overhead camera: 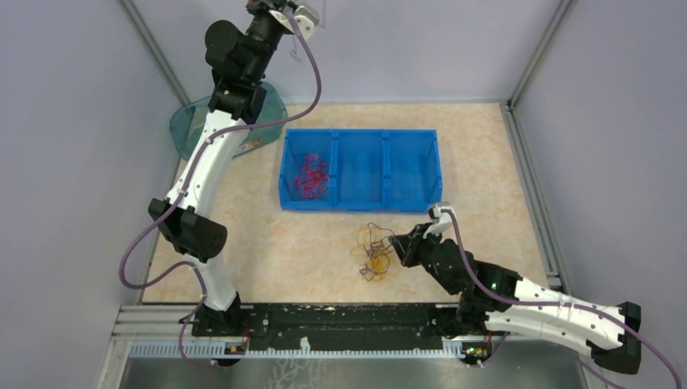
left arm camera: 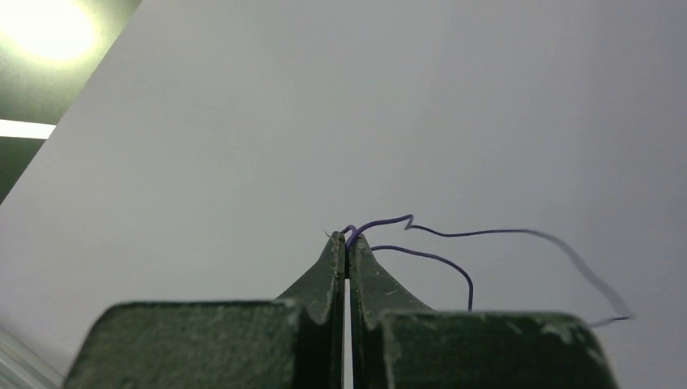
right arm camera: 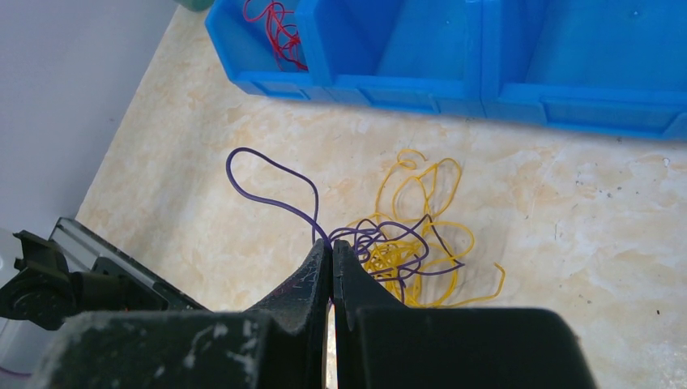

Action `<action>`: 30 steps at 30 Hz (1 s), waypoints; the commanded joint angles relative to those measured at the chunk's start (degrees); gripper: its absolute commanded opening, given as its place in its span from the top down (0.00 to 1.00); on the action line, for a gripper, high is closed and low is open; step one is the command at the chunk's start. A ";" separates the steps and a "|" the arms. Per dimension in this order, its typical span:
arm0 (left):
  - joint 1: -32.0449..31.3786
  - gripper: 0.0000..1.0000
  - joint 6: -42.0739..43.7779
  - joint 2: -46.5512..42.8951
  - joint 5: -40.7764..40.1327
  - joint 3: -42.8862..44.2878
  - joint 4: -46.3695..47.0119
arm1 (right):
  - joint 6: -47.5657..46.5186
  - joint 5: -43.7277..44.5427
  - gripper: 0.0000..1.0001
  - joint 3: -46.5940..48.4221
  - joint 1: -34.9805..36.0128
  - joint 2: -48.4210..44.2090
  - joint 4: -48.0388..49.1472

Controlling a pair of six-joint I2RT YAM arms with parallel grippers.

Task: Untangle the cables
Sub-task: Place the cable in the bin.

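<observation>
With the left gripper (left arm camera: 347,239) pinched tight on a purple wire (left arm camera: 454,233) up high and the right gripper (right arm camera: 330,247) pinching the purple-and-yellow tangle (right arm camera: 405,243) on the table (overhead camera: 486,162) just near of the blue bin (overhead camera: 360,203), I'd pull apart slowly.

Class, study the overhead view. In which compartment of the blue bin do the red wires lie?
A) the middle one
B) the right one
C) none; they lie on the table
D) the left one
D: the red wires sit curled inside the leftmost compartment of the blue bin, on the left arm's side.
</observation>
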 commanded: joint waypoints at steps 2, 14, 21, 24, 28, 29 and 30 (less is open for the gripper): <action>1.57 1.00 -3.12 2.00 -1.13 4.51 -1.50 | -0.21 -0.30 1.00 3.24 0.39 -0.15 1.00; 1.62 1.00 -13.10 -7.18 16.98 -8.79 -5.33 | 0.21 -0.50 1.00 3.04 0.39 0.02 1.47; 0.39 1.00 -13.15 -10.69 19.62 -18.21 -6.32 | 0.26 -0.52 1.00 3.33 0.42 -0.11 0.77; -0.83 1.00 -12.70 -11.60 19.79 -21.22 -6.32 | 0.44 -0.45 1.00 3.20 0.44 -0.33 0.50; -2.47 1.00 -12.54 -12.16 19.67 -23.14 -6.40 | 0.57 -0.36 1.00 2.73 0.45 -0.49 0.90; -2.88 1.00 -12.86 -12.19 19.55 -23.35 -6.41 | 0.56 -0.35 1.00 2.73 0.44 -0.48 1.05; -3.31 1.00 -13.15 -12.20 19.55 -23.53 -6.53 | 0.51 -0.39 1.00 2.75 0.42 -0.48 1.22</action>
